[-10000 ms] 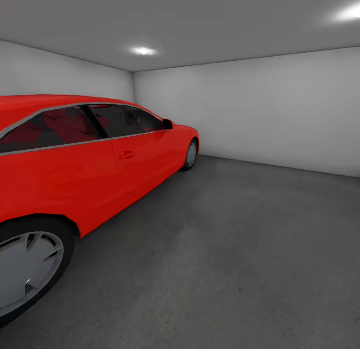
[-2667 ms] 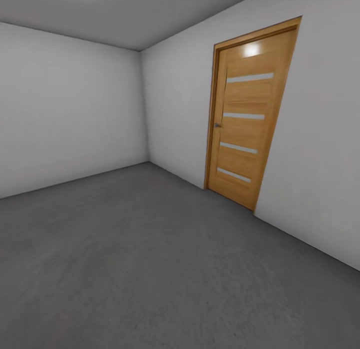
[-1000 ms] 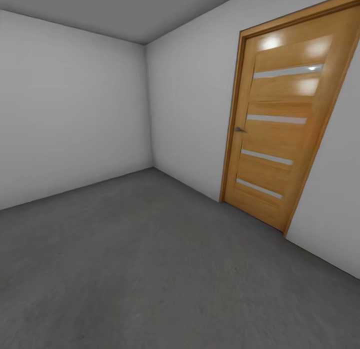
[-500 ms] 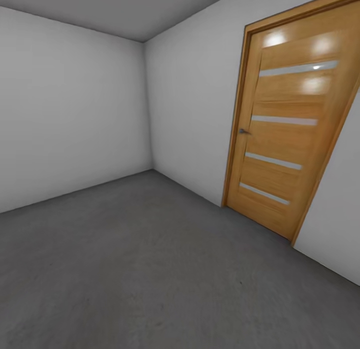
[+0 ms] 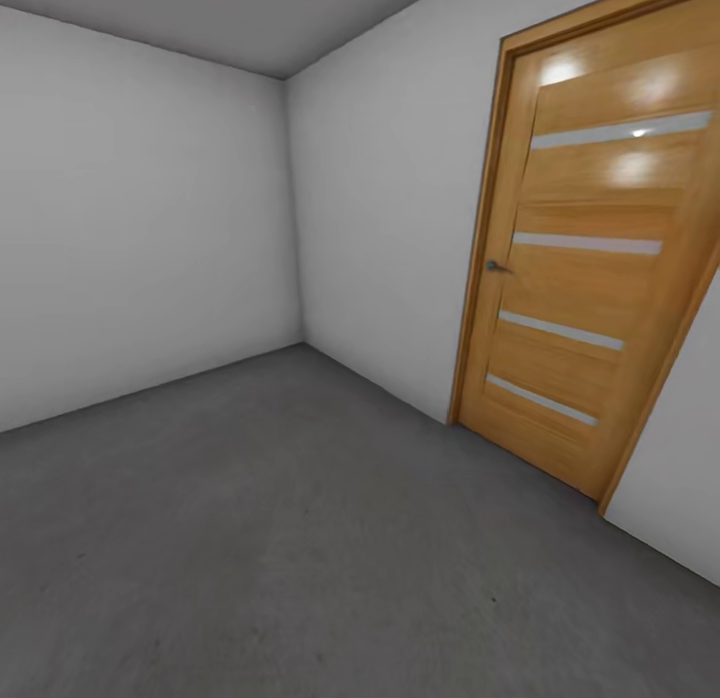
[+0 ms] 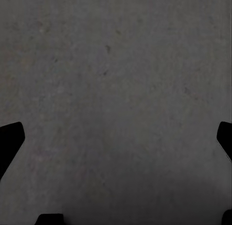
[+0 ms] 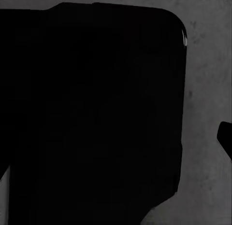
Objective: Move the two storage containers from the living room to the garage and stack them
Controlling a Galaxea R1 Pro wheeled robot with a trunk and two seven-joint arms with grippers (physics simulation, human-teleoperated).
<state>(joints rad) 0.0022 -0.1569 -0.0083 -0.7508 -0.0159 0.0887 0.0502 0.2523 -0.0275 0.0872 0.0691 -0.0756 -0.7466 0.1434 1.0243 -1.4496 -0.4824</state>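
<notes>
Head view: bare garage corner. Floor [image 5: 300, 538] is dark grey concrete, matte, faintly mottled, running from near to the far walls. Left wall [image 5: 140, 228] plain white, meeting a second white wall [image 5: 390, 218] at a vertical corner left of centre. Grey ceiling [image 5: 250, 18] at top. On the right, a closed wooden door [image 5: 590, 278] in a matching frame: warm orange-brown grain, four narrow pale horizontal strips across the leaf, small dark handle [image 5: 493, 266] on its left edge; light reflections near its top.

Left wrist view: left end effector [image 6: 116, 138] points down at the same mottled grey concrete; black fingertips [image 6: 10, 138] sit at opposite edges of the picture, spread wide, nothing between them.

Right wrist view: a large black rounded-corner body [image 7: 92, 114] blocks most of the picture; grey concrete beside it. One dark fingertip [image 7: 224, 138] at the edge; I cannot tell the right end effector's opening.
</notes>
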